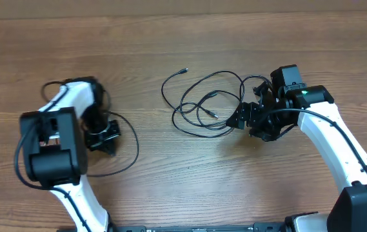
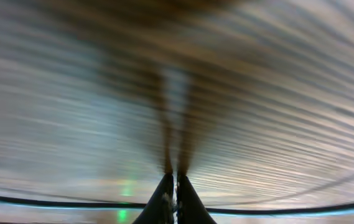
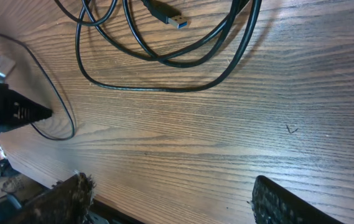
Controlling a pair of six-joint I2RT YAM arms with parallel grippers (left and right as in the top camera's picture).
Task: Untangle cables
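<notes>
**Student:** Where do the cables sit in relation to each gripper?

**Instructor:** The cables [image 1: 204, 106] form a knot of overlapping black loops on the table [image 1: 183, 187]. They lie just ahead of the right gripper [image 3: 170, 179], beyond its fingertips, and no strand lies between them. A blue-tipped plug [image 3: 167, 17] rests among the loops. A separate loose cord [image 1: 135, 145] curves around the left gripper [image 2: 175, 177]. In the left wrist view it crosses close beneath the fingers, behind their tips.

**Student:** How do the jaws stand?

**Instructor:** The right jaws are wide apart over bare wood and hold nothing. The left jaws are pressed together tip to tip. That view is streaked with blur, so it cannot be told whether the cord is pinched between them.

**Student:** What could go wrong from here?

**Instructor:** There are probably three risks:
- **Tightening the knot:** several strands overlap ahead of the right jaws. Closing on two at once and pulling would likely draw the knot tighter instead of freeing it.
- **A missed grip:** the cords are thin and lie flat. Jaws that close a little too high may shut on nothing.
- **Snagging the loose cord:** it runs so near the left fingers that a sweep of that arm could catch it and drag it back into the pile.
</notes>
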